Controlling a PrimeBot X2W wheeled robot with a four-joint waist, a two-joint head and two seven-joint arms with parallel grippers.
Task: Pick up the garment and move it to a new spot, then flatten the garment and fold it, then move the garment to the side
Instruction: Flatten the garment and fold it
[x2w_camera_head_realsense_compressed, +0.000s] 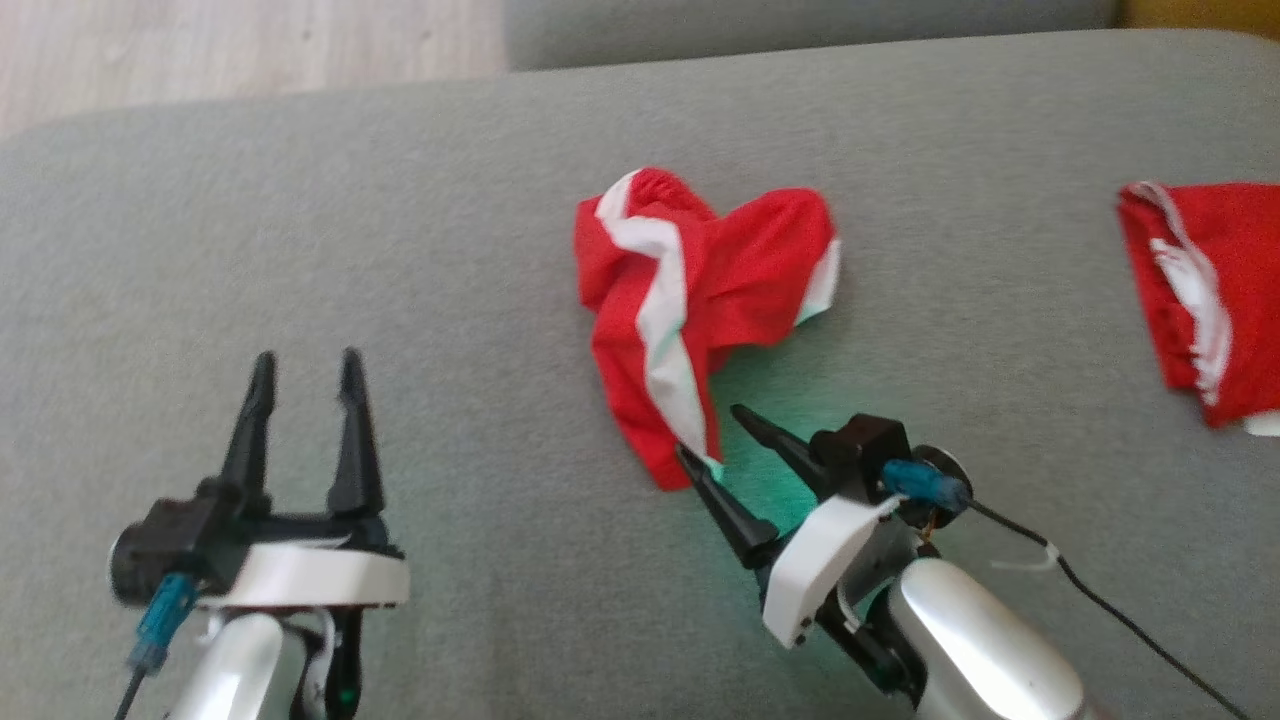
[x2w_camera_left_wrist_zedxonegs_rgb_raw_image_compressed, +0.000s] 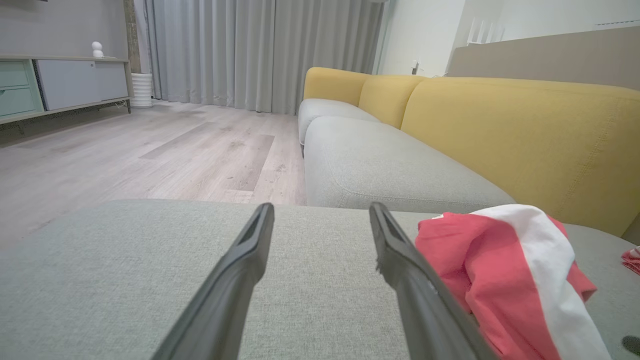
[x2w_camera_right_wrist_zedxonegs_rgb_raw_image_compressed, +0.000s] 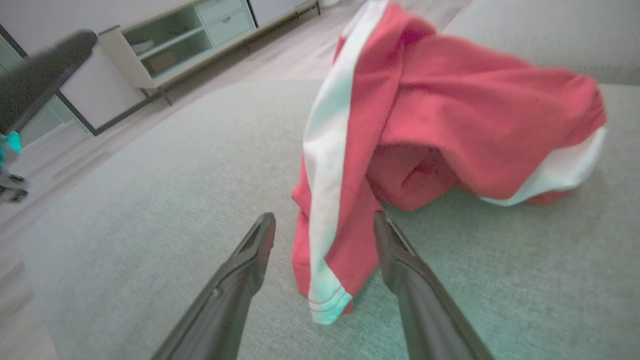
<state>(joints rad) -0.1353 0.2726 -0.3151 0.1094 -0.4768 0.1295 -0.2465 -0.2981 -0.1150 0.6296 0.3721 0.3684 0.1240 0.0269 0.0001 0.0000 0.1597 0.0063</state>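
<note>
– Right gripper (x2w_camera_head_realsense_compressed: 710, 432) first: how do its jaws stand?
– Wide apart. In the right wrist view its fingers (x2w_camera_right_wrist_zedxonegs_rgb_raw_image_compressed: 240, 270) straddle the lower hem of the garment (x2w_camera_right_wrist_zedxonegs_rgb_raw_image_compressed: 450, 100), one on each side. They are not closed on it.
– And where is the garment?
– It lies crumpled near the middle of the grey seat cushion (x2w_camera_head_realsense_compressed: 300, 200), red with a white stripe down it. Its narrow end points toward the right gripper.
– Is a finger touching it?
– In the head view one fingertip meets the hem. I cannot tell if it presses on the cloth.
– How many grippers?
– Two. The left gripper (x2w_camera_head_realsense_compressed: 307, 357) is also spread wide, with nothing between its fingers. It sits over bare cushion, well apart from the garment and to its left.
– How many red pieces?
– Two. A second red cloth (x2w_camera_head_realsense_compressed: 1215, 290) with white trim lies at the right of the cushion, well apart from the first.
– Anything hard to make out?
– That second cloth is cut off by the frame edge, so its shape is unclear. Folds hide the underside of the garment. In the left wrist view the right finger (x2w_camera_left_wrist_zedxonegs_rgb_raw_image_compressed: 425, 300) covers part of it.
– And farther out?
– One yellow backrest (x2w_camera_left_wrist_zedxonegs_rgb_raw_image_compressed: 500, 130), a wooden floor (x2w_camera_left_wrist_zedxonegs_rgb_raw_image_compressed: 125, 150), grey curtains (x2w_camera_left_wrist_zedxonegs_rgb_raw_image_compressed: 260, 50) and one low cabinet (x2w_camera_left_wrist_zedxonegs_rgb_raw_image_compressed: 60, 85).
</note>
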